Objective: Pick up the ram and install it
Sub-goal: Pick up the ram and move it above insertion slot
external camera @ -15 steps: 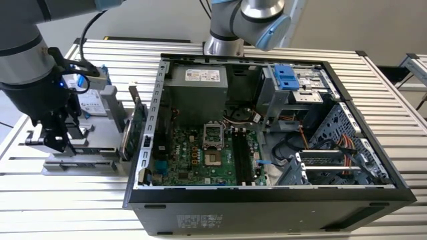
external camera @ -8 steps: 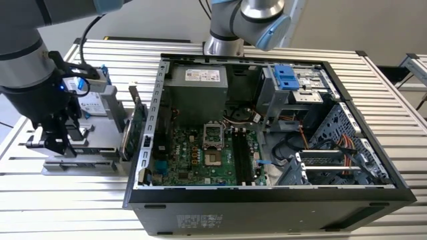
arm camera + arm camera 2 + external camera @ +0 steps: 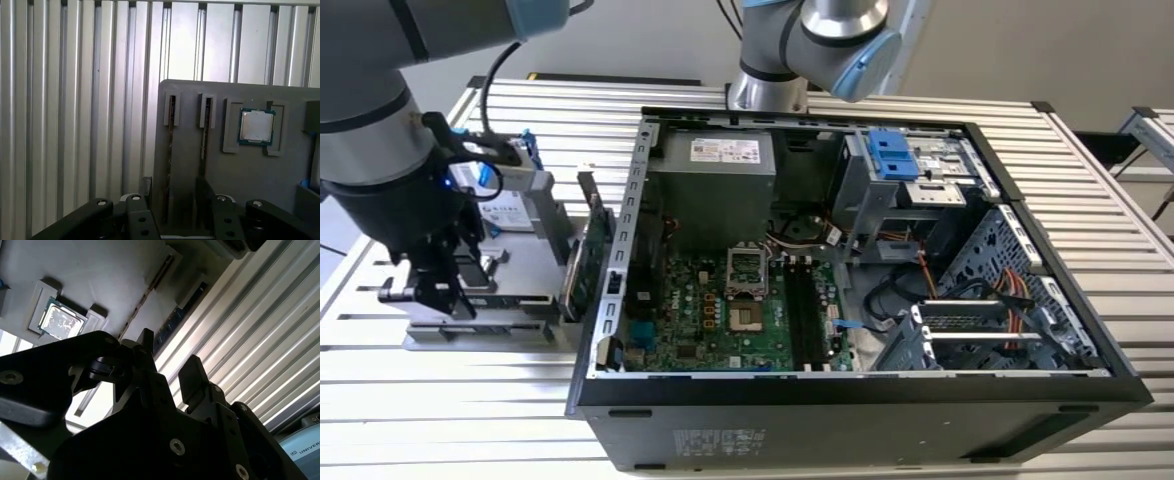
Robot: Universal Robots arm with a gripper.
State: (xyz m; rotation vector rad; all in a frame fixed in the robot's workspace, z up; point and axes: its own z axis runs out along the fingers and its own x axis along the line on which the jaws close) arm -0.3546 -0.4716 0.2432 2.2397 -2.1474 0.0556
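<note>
We see the gripper (image 3: 427, 295) poised low over a grey holder (image 3: 480, 330) that sits on the slatted metal table (image 3: 454, 420), at the exterior view's left of the open computer case (image 3: 854, 420). In the first wrist view its fingers (image 3: 146, 186) stand spread apart, clamping nothing. The ram (image 3: 168, 150) stands on edge in a slot of the holder plate (image 3: 240, 180) and looks to us like a thin strip running down into the gap between the jaws; we cannot tell whether either finger touches it. A second thin strip (image 3: 204, 145) stands in the neighbouring slot, roughly in line with the other finger. Beyond that slot, a square processor chip (image 3: 256, 126) lies flat in its own recess. In the second wrist view we again find the gripper (image 3: 169, 352) open, the ram (image 3: 145, 297) edge-on ahead of it and the processor chip (image 3: 57, 322) off to one side. Inside the case the green motherboard (image 3: 707, 320) lies bare.
</note>
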